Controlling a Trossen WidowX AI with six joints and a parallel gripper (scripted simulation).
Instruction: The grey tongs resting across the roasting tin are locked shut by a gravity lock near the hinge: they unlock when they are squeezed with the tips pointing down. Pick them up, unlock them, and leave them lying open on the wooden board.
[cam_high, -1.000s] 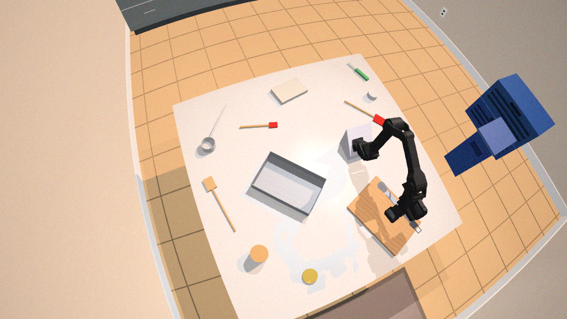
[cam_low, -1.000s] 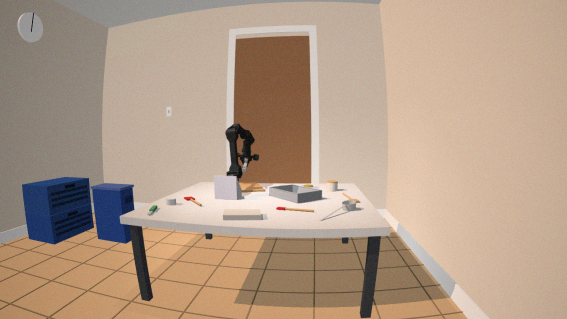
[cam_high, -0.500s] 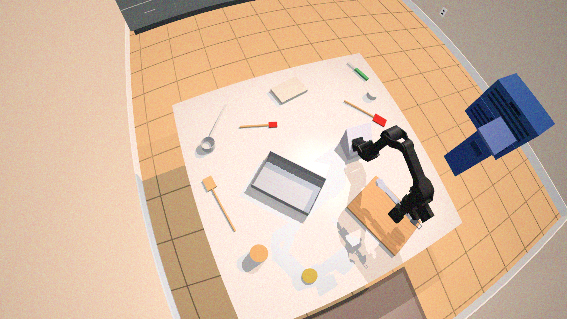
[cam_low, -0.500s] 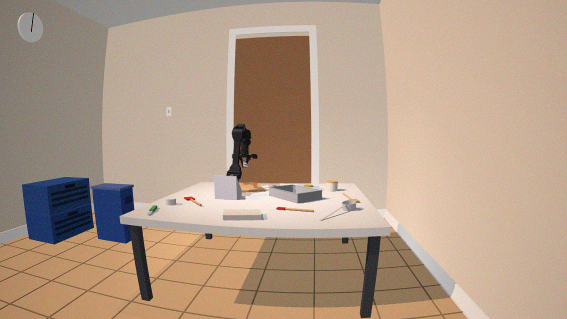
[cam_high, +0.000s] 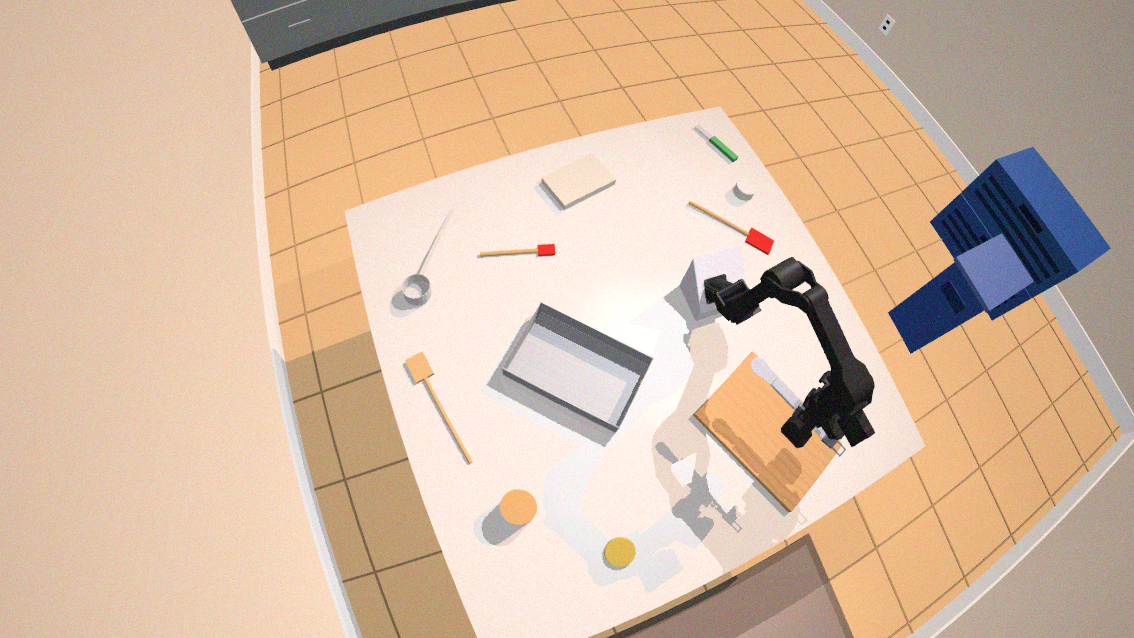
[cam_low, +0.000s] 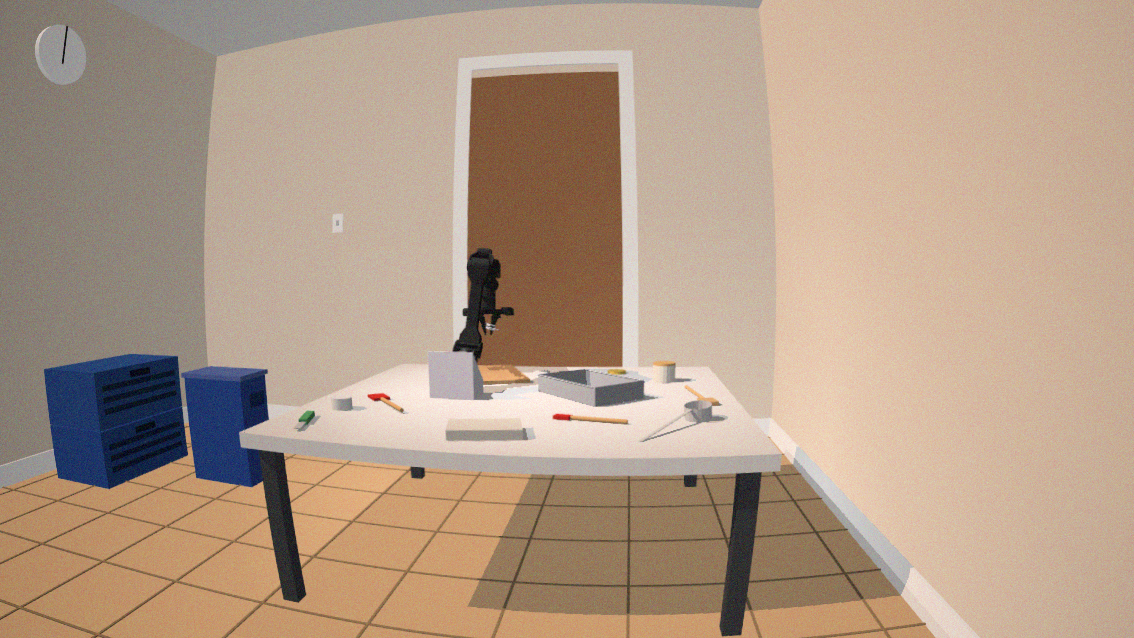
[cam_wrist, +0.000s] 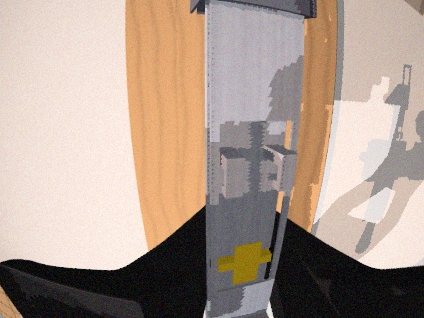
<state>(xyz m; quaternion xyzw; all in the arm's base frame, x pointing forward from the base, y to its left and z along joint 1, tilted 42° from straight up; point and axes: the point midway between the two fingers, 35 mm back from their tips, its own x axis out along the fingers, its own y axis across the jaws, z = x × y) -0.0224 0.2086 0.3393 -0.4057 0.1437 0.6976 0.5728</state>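
The gripper (cam_high: 826, 411) (cam_low: 493, 312) (cam_wrist: 236, 210) is clenched on the grey tongs (cam_high: 778, 384) (cam_low: 491, 326) (cam_wrist: 255, 60), held above the wooden board (cam_high: 733, 428) (cam_low: 505, 376) (cam_wrist: 162, 125). Their long axis runs between the fingers, rounded end toward the arm's base, wire-loop end away (the loop probably marks the hinge). They look nearer level than upright, so unlocking likely calls for pitching the rounded tips down before squeezing.
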